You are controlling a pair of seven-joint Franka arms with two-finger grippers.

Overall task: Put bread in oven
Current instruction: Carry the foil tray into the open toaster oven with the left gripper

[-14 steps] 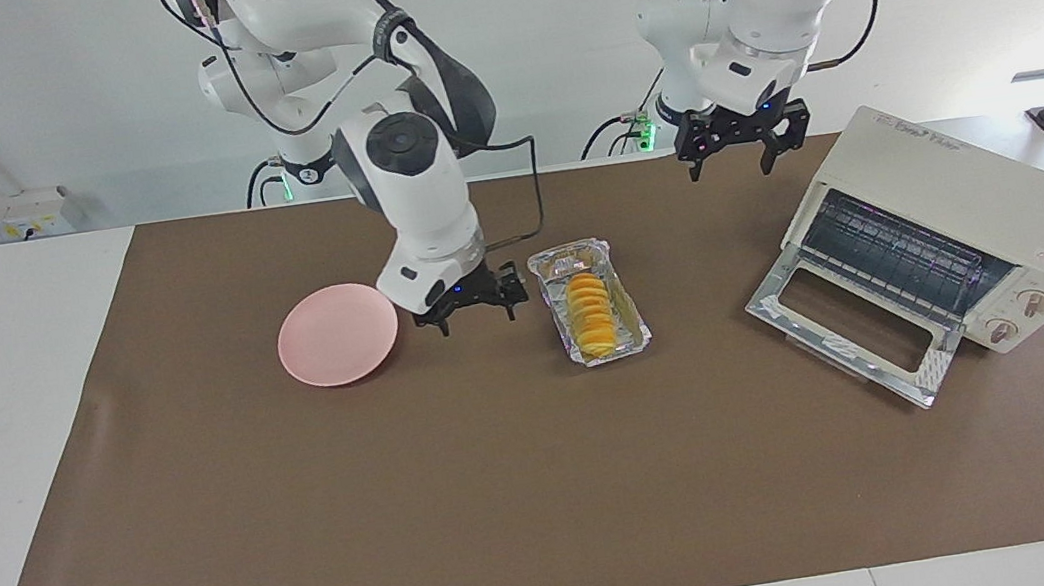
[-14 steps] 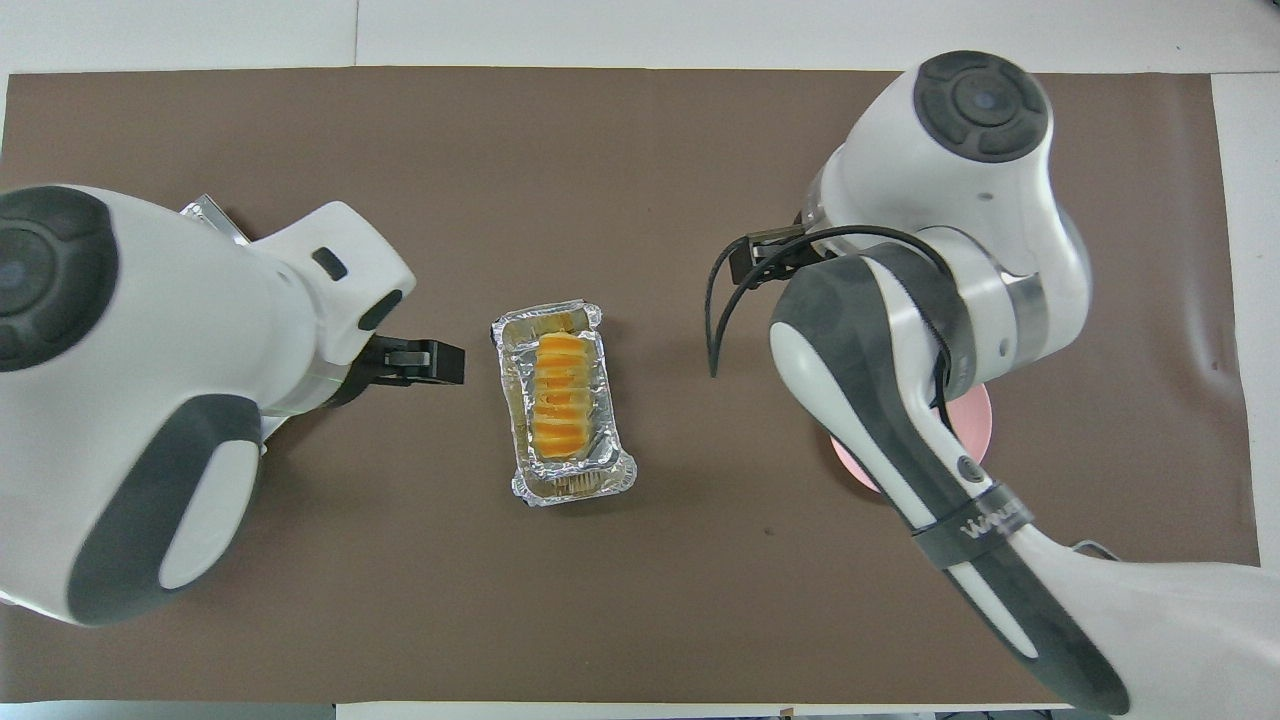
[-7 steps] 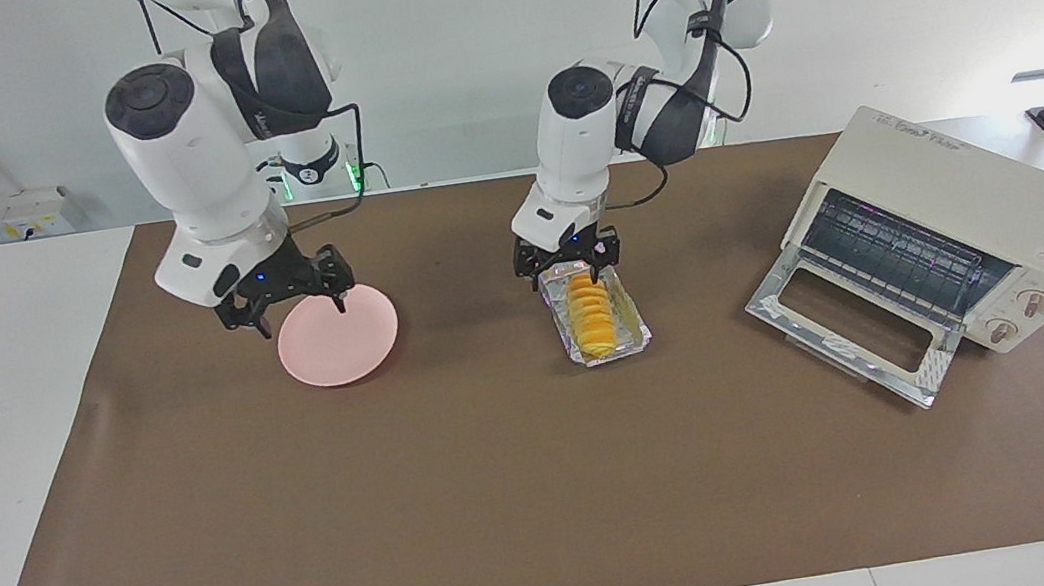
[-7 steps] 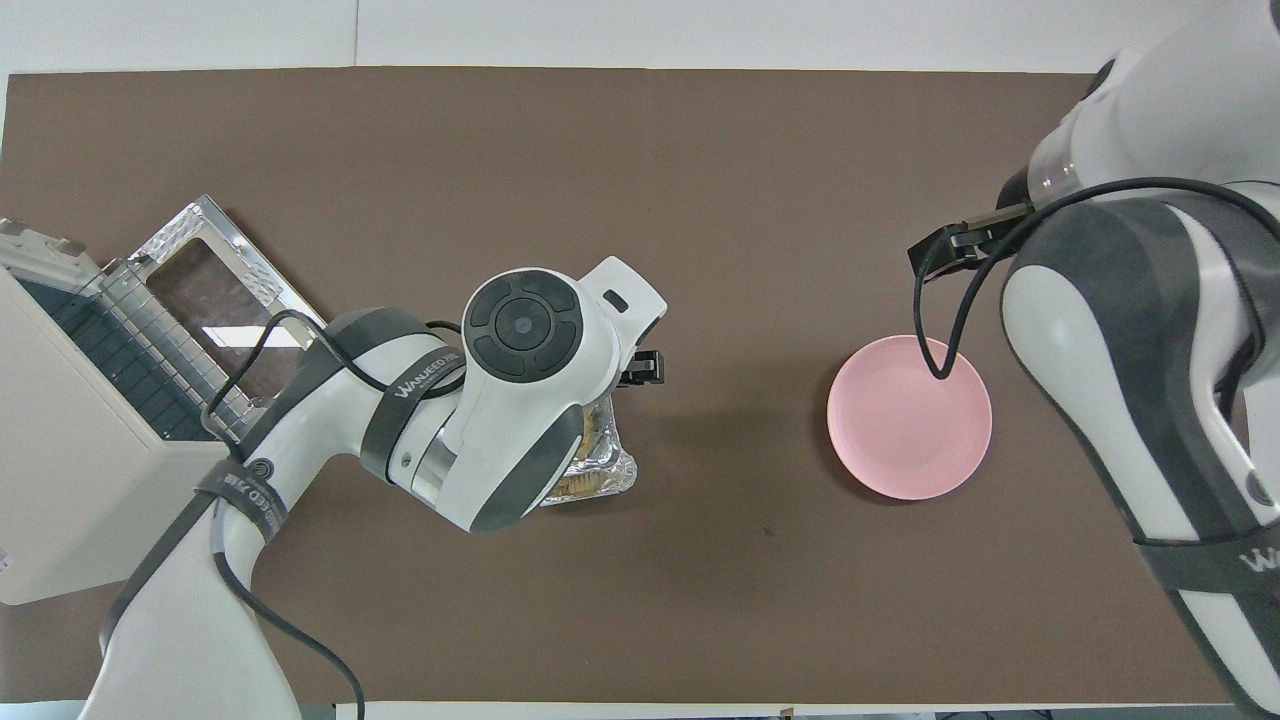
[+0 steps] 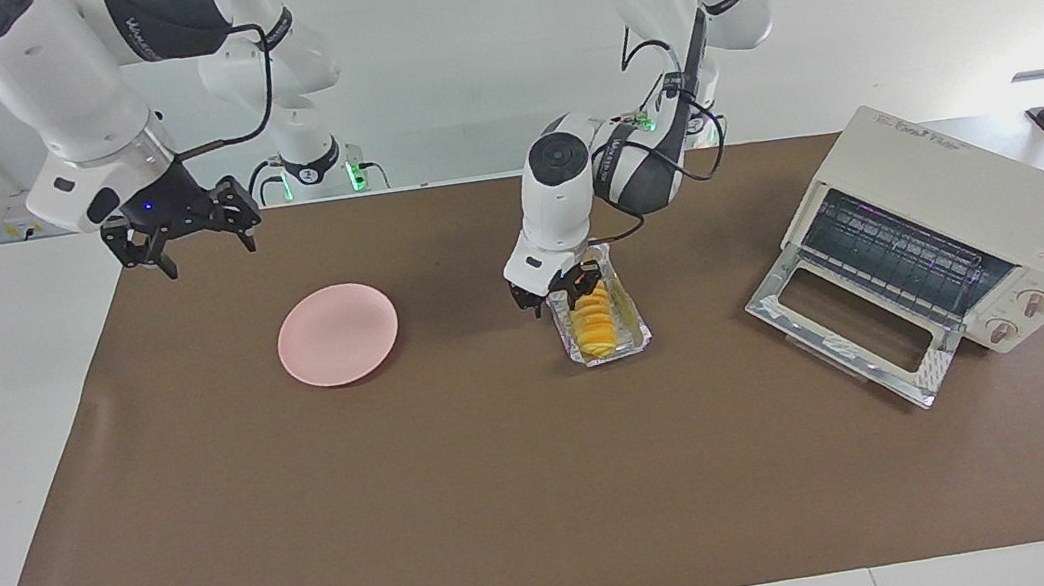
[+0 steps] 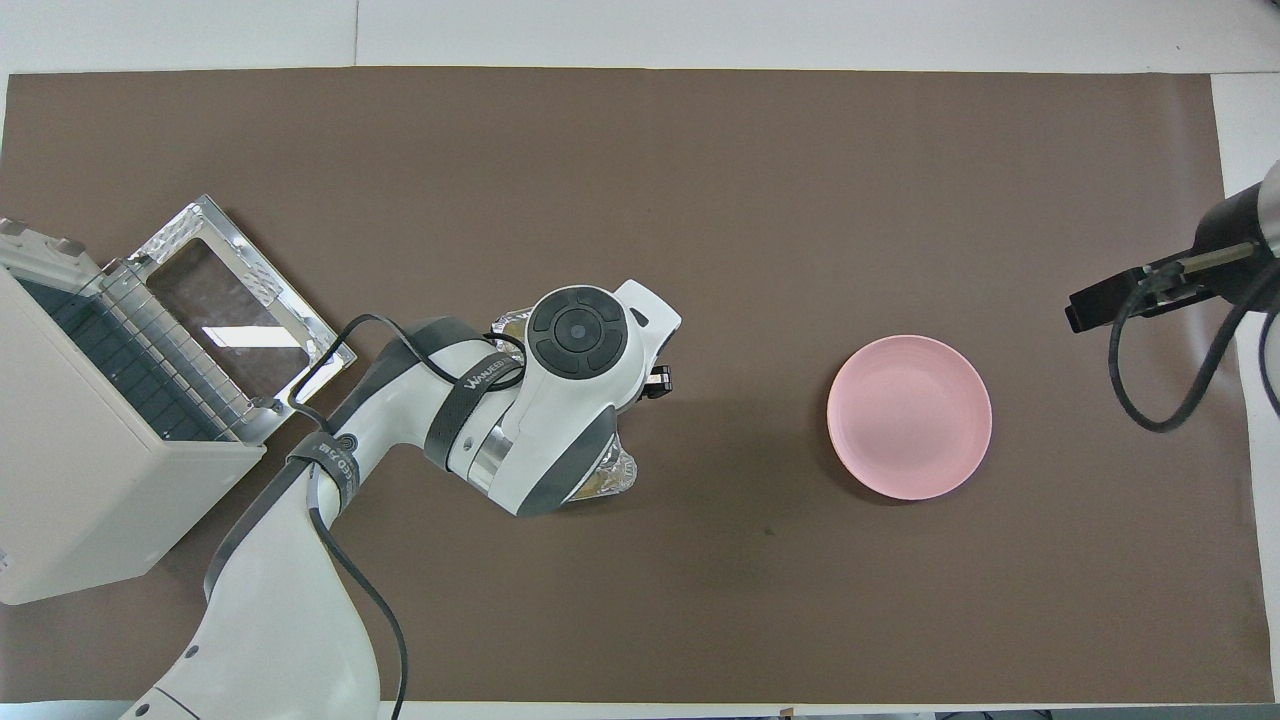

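Note:
The bread (image 5: 594, 317), a ridged yellow-orange loaf, lies in a crinkled foil tray (image 5: 636, 332) in the middle of the brown mat. My left gripper (image 5: 554, 293) is down at the tray's end nearer to the robots. Its fingers are spread, one outside the tray wall and one at the loaf's end. In the overhead view the left arm's wrist (image 6: 575, 330) covers the bread, and only a bit of the tray (image 6: 612, 474) shows at each end. The oven (image 5: 951, 216) stands at the left arm's end, also seen in the overhead view (image 6: 90, 480), with its glass door (image 5: 850, 330) dropped open. My right gripper (image 5: 185, 245) is open and empty, raised over the mat's edge.
A round pink plate (image 5: 338, 334) lies on the mat toward the right arm's end, beside the tray; it also shows in the overhead view (image 6: 909, 416). The brown mat (image 5: 509, 496) covers most of the white table.
My left gripper has dropped lower onto the tray's near end. My right gripper has risen from the plate and swung out toward its own end of the table.

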